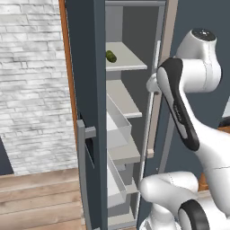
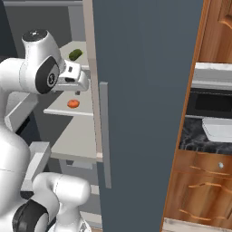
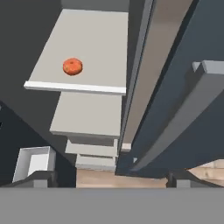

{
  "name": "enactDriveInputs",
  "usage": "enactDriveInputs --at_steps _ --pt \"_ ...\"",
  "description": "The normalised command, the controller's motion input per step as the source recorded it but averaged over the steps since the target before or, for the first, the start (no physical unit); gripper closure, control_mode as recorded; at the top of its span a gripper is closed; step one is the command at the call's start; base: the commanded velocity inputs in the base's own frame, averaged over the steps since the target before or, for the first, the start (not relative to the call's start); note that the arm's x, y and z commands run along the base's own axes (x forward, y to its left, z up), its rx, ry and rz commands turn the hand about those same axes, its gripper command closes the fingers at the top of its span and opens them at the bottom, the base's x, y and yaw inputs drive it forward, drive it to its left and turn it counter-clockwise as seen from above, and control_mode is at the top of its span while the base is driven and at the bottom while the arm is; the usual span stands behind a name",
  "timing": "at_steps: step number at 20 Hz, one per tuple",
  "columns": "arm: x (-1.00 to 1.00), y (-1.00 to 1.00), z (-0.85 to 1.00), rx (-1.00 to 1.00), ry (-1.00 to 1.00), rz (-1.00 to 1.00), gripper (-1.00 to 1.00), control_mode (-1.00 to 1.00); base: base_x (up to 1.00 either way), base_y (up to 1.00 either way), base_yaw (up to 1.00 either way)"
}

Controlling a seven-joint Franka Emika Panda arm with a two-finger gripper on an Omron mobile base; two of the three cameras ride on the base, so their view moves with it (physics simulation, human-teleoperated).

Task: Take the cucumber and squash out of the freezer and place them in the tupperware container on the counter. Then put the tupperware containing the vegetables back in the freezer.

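- White Franka arm with dark joints [image 1: 179, 108]: nearest the base cameras, reaching up toward the open cabinet; faint white lettering on the black panel of an arm link.
- Two-finger gripper with small dark tips [image 3: 109, 177]: spread wide, tips at the far left and right of the hand view's bottom, nothing between them.
- Tall dark slate-grey freezer with light grey shelves [image 1: 85, 90]: door swung open, grey bar handle [image 2: 104, 136] on the door face; clear bins [image 1: 117, 123] on the lower levels; unlabelled.
- Small dark green stubby cucumber [image 1: 111, 56]: lying on the upper light grey shelf, around its middle; seen also at [image 2: 75, 54].
- Small round red-orange squash piece [image 3: 72, 66]: resting alone on the shelf one level below the cucumber, seen also at [image 2: 73, 103]; apart from the gripper.
- Shallow whitish-grey tupperware container with rounded corners [image 2: 219, 129]: on the black white-veined counter [image 2: 192, 138], to the right beyond the freezer door, above orange-brown wooden cabinets [image 2: 199, 190].
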Motion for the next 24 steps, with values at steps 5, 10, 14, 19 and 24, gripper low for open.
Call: enactDriveInputs --at_steps 5,10,14,19,24 --pt "-0.45 0.01 0.00 0.00 -0.19 0.00 -1.00 -1.00 0.00 0.00 0.00" --pt "-0.16 0.02 0.06 0.00 0.00 0.00 -1.00 -1.00 0.00 0.00 0.00" --pt "-0.04 0.02 0.00 0.00 0.14 0.00 -1.00 -1.00 0.00 0.00 0.00" --pt "-0.06 0.00 -0.01 0.00 0.02 0.00 -1.00 1.00 0.00 0.00 0.00" --pt "0.00 0.00 0.00 0.00 0.00 0.00 -1.00 1.00 0.08 0.00 0.10"
